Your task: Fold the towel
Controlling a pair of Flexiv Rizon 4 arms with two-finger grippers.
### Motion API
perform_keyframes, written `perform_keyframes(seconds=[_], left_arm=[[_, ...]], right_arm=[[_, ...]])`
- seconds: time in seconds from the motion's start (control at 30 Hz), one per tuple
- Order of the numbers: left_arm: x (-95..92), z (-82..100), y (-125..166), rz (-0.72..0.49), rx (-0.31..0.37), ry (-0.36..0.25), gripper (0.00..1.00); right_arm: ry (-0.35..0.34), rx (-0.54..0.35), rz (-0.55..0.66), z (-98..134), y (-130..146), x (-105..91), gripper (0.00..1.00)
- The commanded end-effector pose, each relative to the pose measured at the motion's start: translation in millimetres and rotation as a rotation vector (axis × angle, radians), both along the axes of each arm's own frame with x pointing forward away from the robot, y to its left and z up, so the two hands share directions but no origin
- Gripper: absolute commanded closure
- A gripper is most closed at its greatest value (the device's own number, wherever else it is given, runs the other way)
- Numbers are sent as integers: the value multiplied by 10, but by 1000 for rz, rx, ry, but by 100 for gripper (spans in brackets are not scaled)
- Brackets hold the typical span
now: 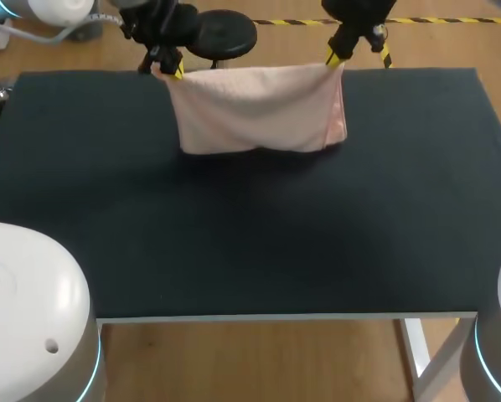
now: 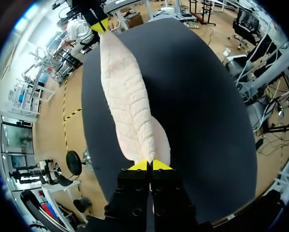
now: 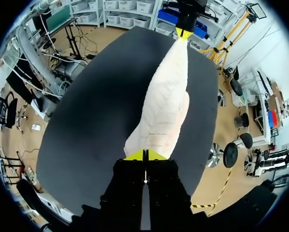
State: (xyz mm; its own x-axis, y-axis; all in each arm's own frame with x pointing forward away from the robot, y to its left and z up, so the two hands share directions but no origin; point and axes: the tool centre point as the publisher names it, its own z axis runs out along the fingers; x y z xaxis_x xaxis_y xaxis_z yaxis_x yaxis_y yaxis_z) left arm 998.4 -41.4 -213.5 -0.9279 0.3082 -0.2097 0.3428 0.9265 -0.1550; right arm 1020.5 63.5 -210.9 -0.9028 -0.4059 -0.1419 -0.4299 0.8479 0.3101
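A pale pink towel [image 1: 259,109] hangs above the far part of the black table [image 1: 250,226], stretched between my two grippers. My left gripper [image 1: 173,72] is shut on its left top corner; my right gripper [image 1: 333,59] is shut on its right top corner. The towel's lower edge reaches the table top. In the left wrist view the towel [image 2: 130,101] runs from my left gripper [image 2: 150,165] ahead to the right gripper [image 2: 99,25]. Seen from the right wrist, the towel [image 3: 166,104] stretches from my right gripper [image 3: 145,155] to the left gripper [image 3: 184,33].
Black table surface spreads bare in front of the towel toward the near edge [image 1: 284,316]. A round black stool [image 1: 225,35] stands just behind the table's far edge, between the arms.
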Motion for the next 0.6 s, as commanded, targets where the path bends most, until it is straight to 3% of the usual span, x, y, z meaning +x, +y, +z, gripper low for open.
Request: perform_keyframes(seconds=[0.03,0.6], left_arm=[[-80,-62,-15,-16,-2,20,100],[-501,-298,-127,-79,-28,109,100]], right_arm=[[16,0,-2,-72,21,-67,100],[31,-25,-31,-217,-1,-436,100]])
